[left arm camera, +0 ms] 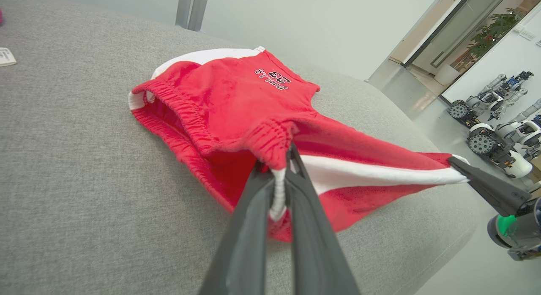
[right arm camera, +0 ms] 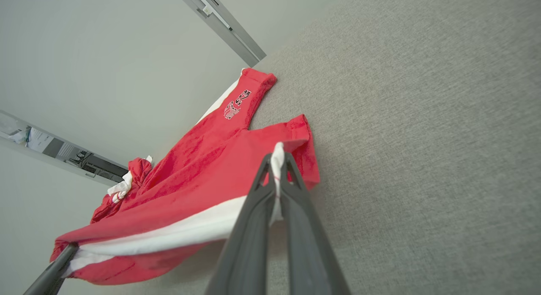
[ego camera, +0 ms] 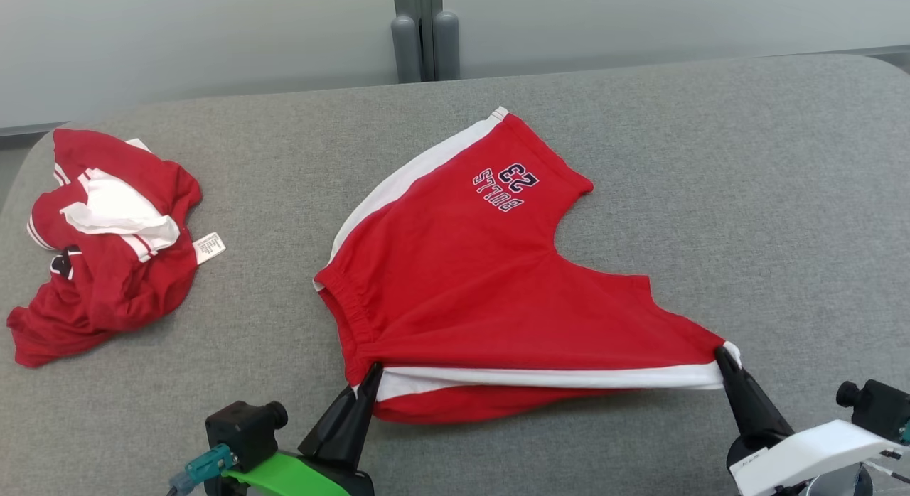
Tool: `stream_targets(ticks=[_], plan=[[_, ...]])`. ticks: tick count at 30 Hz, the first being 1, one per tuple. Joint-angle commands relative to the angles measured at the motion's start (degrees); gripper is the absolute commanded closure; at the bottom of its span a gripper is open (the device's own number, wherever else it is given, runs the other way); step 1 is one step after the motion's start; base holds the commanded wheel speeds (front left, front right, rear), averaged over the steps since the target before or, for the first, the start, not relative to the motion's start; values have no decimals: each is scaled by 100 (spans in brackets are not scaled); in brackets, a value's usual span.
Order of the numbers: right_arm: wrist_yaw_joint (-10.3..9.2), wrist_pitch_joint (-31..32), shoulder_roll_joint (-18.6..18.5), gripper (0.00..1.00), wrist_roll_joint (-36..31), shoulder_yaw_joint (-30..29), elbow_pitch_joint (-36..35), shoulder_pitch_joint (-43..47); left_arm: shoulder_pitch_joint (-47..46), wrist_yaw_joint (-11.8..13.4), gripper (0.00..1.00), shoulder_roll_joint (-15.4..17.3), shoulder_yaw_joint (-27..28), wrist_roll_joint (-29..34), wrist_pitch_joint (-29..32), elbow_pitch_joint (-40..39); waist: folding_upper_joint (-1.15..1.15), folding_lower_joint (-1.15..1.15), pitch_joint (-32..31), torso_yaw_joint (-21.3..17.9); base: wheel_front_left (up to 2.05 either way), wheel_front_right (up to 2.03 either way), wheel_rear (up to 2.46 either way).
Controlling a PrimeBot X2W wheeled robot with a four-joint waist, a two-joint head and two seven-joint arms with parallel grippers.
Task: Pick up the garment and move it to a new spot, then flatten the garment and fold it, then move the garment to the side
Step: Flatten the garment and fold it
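Close to you, the left gripper (ego camera: 371, 374) w/ its two long dark fingers is pinched tight on the stretchy waist corner of the soft red cloth shorts (ego camera: 455, 268), and the right gripper (ego camera: 725, 355) is pinched tight on the leg-end corner of the same side. The white side stripe (ego camera: 547, 377) is pulled straight btwn them. In the left wrist view that near edge sits a bit up off the flat grey fabric top (ego camera: 675, 162). The rest of the shorts lies near the middle of the grey top, w/ the leg that has the dark number print (ego camera: 506, 185) pointing away from you. So I think the pick-up is done and you're in the fold part. I can't tell if the move to a new spot is done. The cloth looks bumpy by the waist, so it's not fully flat. Left to do: finish folding it, move it to the side. Far off on the robot's left is a crumpled red and white top (ego camera: 106, 247), well apart from the shorts.
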Motion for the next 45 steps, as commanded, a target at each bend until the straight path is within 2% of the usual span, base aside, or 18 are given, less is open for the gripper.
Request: stream_targets(ticks=[1,8,14,22,27,34,40,41,42,43,45], plan=[[-1,102,61,100,-59,-174,-27,-78,-49,-2,100,-26,17,-19,2,-8,0,1,-7,10,0,0,0],[-1,562,121,100,-482,-524,-61,-950,-542,-122,100,-207,29,69,-11,163,0,1,179,147,0,0,0],[-1,858,42,100,-643,-662,437,-2165,-1213,-236,100,-482,173,73,-53,505,0,1,597,430,0,0,0],[-1,1039,-20,100,-1086,-477,1736,-4305,-2368,-469,100,-955,379,149,-128,1412,0,1,1438,824,0,0,0],[-1,908,74,100,-1394,-458,2938,-5542,-2986,-587,100,-1222,523,228,-183,2085,0,1,1802,972,0,0,0],[-1,592,124,100,-1842,-11,4175,-6577,-3394,-729,100,-1521,664,431,-228,2651,0,1,2043,1112,0,0,0],[-1,153,131,100,-1896,106,4953,-7065,-3343,-814,100,-1722,874,704,-229,2781,0,1,2124,1189,0,0,0],[-1,51,121,65,-1894,124,5058,-7114,-3314,-827,88,-1755,902,739,-230,2795,0,1,2117,1202,0,0,0],[-1,-8,126,0,-1879,147,5141,-7141,-3297,-829,55,-1771,930,787,-230,2801,0,1,2102,1209,0,0,0],[-1,-70,130,0,-1835,188,5235,-7150,-3268,-839,0,-1784,964,871,-230,2798,0,1,2073,1210,0,0,0],[-1,-137,87,0,-1801,299,5370,-7110,-3176,-852,0,-1818,999,1027,-231,2764,0,1,1989,1201,0,0,0]])
